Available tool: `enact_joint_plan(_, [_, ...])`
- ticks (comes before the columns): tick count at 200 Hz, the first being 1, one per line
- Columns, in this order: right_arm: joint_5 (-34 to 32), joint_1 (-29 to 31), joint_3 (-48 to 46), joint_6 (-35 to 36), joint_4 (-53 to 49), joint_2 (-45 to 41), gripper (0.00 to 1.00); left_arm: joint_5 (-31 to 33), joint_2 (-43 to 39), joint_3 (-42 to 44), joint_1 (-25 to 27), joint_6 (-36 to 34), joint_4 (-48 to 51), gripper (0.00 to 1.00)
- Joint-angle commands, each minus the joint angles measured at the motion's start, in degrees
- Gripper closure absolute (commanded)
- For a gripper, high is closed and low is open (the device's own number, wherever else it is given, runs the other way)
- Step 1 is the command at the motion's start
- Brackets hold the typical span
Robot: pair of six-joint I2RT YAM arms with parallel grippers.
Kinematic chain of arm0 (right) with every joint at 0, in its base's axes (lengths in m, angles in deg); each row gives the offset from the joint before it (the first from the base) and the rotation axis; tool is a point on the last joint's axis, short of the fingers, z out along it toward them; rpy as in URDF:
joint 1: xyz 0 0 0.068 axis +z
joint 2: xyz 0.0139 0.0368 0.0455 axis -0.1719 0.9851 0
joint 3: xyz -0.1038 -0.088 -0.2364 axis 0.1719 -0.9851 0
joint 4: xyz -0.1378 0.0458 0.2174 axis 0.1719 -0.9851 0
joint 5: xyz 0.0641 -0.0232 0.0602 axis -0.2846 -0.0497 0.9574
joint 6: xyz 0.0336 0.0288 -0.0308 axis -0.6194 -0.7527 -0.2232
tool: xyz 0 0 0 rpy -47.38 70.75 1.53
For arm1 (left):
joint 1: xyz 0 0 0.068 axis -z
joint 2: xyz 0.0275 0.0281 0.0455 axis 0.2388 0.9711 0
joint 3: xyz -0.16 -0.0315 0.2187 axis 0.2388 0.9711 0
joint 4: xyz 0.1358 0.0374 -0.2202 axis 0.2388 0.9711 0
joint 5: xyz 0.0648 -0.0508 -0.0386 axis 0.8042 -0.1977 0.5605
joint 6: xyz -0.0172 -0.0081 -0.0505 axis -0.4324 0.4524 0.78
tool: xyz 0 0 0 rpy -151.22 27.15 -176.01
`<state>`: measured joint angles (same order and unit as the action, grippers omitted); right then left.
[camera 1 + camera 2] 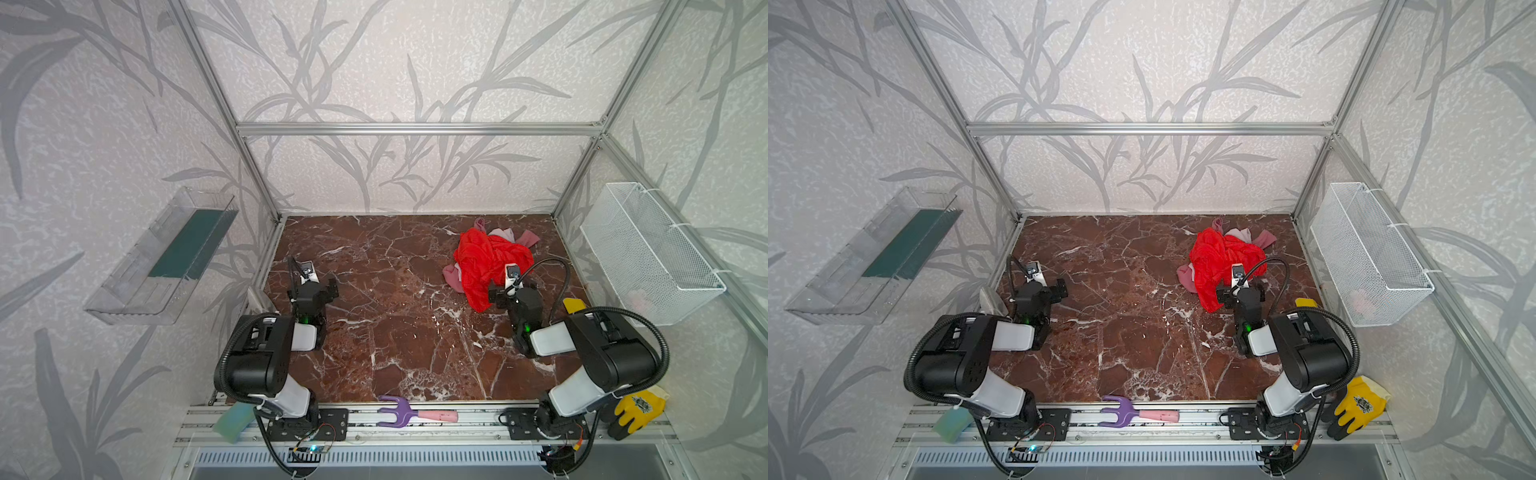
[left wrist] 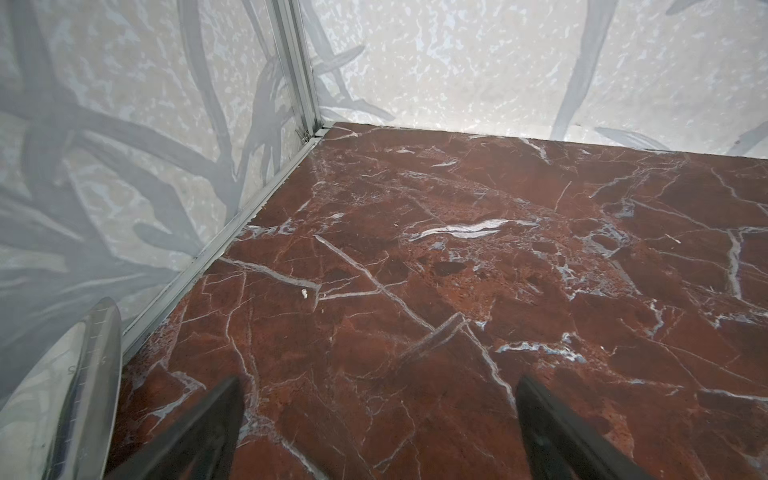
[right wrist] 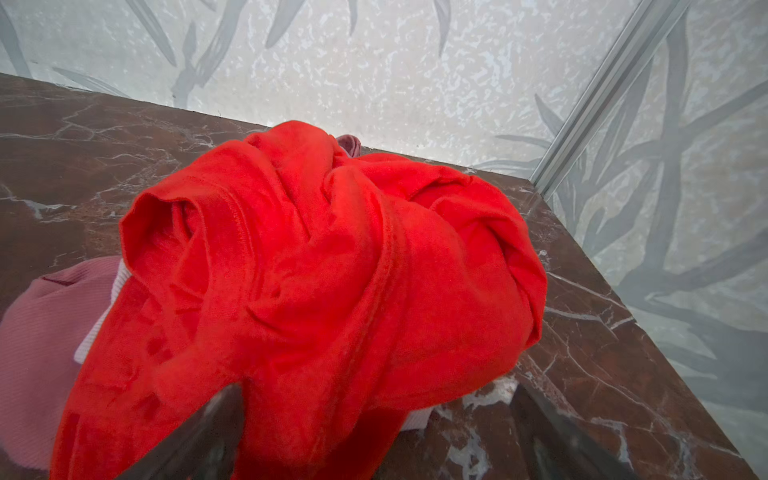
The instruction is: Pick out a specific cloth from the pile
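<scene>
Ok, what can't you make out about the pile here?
Rose-pink cloth: mostly buried under the red cloth, all views but the left wrist's.
Paler pink cloth: only a sliver shows in both top views.
Right gripper: contact with the red cloth unclear; its own wrist hides it in top views.

The table (image 1: pixel 395 299) has a dark red-brown marble pattern with white veins. On the left wall hangs a clear plastic tray (image 1: pixel 137 286), and a dark green strip (image 1: pixel 183 245) lies inside it. On the right wall hangs a white wire basket (image 1: pixel 648 253); something pale is in its near end, too faint to tell. In the middle of the near metal rail (image 1: pixel 478 428) lies a purple fork-shaped tool (image 1: pixel 395 411) with a pink handle. A green sponge (image 1: pixel 233 419) is at the near left, a yellow and black glove (image 1: pixel 638 409) at the near right. The walls (image 1: pixel 374 62) carry wallpaper with grey leaves.
</scene>
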<state>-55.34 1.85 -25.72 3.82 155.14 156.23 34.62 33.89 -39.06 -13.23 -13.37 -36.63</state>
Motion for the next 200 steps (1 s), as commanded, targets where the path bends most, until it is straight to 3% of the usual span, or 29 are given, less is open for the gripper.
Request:
enact_joint_plan(1, [-0.37,0.19,0.45,0.16,0.69,-0.09,0.01,0.66,0.34,-0.32,-0.32,-0.61,-1.29,0.01])
enact_joint_plan(163, [-0.33,-0.07,1.04,-0.18,-0.64,-0.13,0.01,0.66,0.37,-0.32,-0.32,-0.66,-1.31,0.01])
enact_joint_plan(184, [4.59,-2.67,3.1,-2.29,-6.34,-1.25,0.01,0.66,0.39,-0.32,-0.38,-0.61,-1.29,0.01])
enact_joint_plan(200, [2.35,-1.87,2.34,-1.76,-5.29,-2.21,0.01,3.63,-0.38,0.18,0.22,-0.5,-2.14,0.1])
